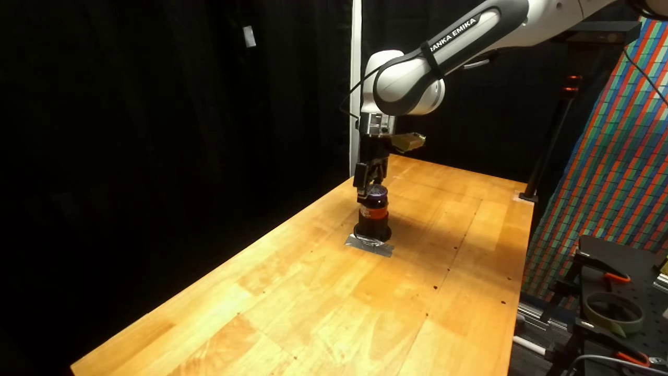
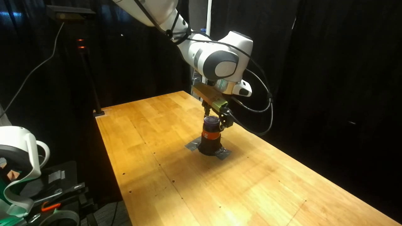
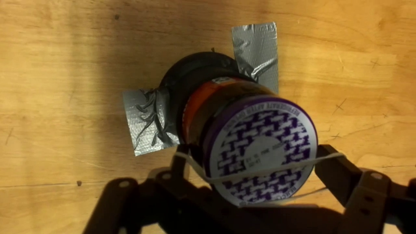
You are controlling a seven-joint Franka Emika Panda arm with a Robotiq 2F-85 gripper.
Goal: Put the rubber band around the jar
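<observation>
Off-white and thin, the band (image 3: 276, 169) is caught on the fingers (image 3: 336, 172) of the gripper (image 3: 254, 151) and stretched between them, the two being held well apart. One strand is drawn over the lid (image 3: 265, 130) of the jar (image 2: 211, 135); a second, along the lid's lower edge in the wrist view, is partly hidden by the dark gripper. Whether the lid is touched by strand or fingers cannot be told. In both exterior views the band is too fine to be made out with certainty. The jar is stood upright with its lid between the fingers, its foot hidden by a black base (image 3: 182, 78), which is stuck to the table (image 1: 313, 303) with grey tape (image 3: 146, 123). The jar's orange label (image 1: 380, 213) is seen only in part from the wrist. By the top edge in both exterior views, the arm (image 1: 454, 47) is cut off; in an exterior view, a white object (image 2: 19, 141) is cut off by the left edge.
</observation>
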